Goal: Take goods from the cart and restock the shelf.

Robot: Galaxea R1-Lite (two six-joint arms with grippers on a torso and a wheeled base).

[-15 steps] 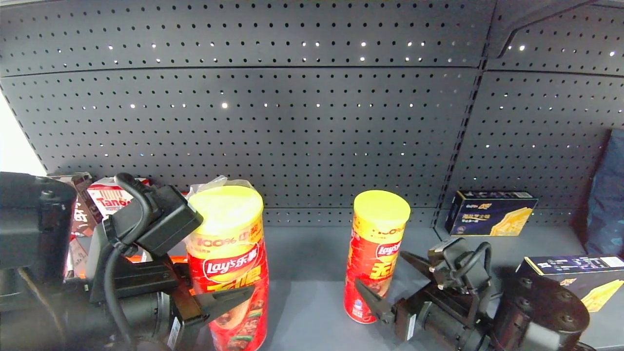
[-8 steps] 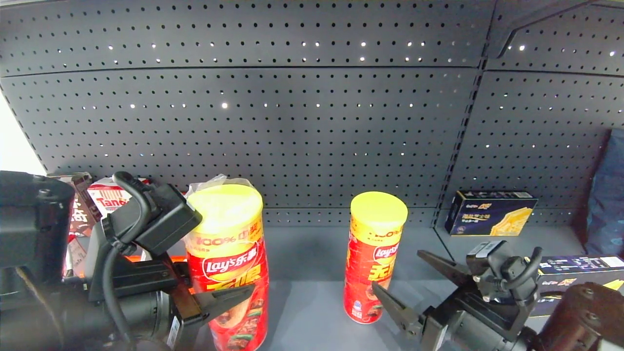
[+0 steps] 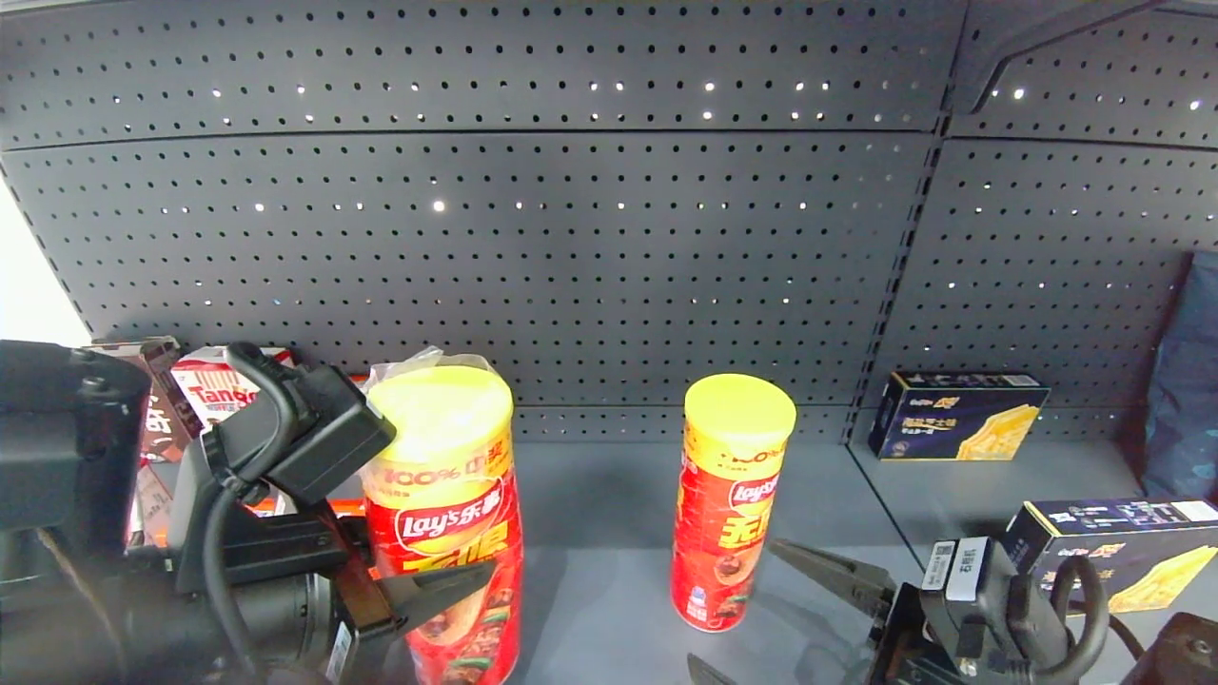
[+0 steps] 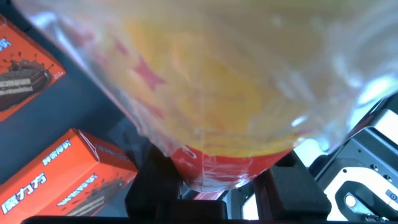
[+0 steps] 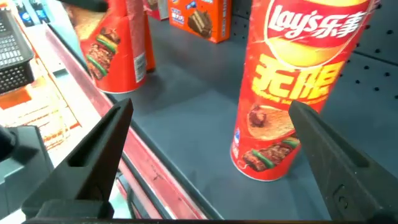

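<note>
Shelf deck (image 3: pixel 599 495) of dark grey metal, matte, backed by a pegboard panel (image 3: pixel 571 238) with light pricking through some holes; slotted upright (image 3: pixel 899 285) splitting it into two bays. Toward the left front edge, held can (image 3: pixel 442 476), red with a yellow lid and loose clear film over the top, clamped low on its body by the left gripper (image 3: pixel 433 595). Mid-deck, standing can (image 3: pixel 733 495), same red and yellow, upright, well apart from the first. At the front edge beside its base, right gripper (image 3: pixel 752 609), fingers spread wide, grasping nothing. Snack packs (image 3: pixel 214 385) at the back left corner. Two navy boxes (image 3: pixel 956 416) with yellow pictures in the right bay, one at the back, one near the front. Blue bag (image 3: pixel 1185 381) at the right end.

Left wrist view: film-wrapped can close up, dark fingers (image 4: pixel 155 186) pressed on either side. Orange boxes (image 4: pixel 62 174) on the deck beyond.

Right wrist view: standing can upright ahead of the spread fingers (image 5: pixel 93 155), touching neither. White script on a red roundel, large yellow characters beneath, grilled-skewer picture near the base. Red-and-white front rail (image 5: pixel 140 158) along the deck's front edge.
</note>
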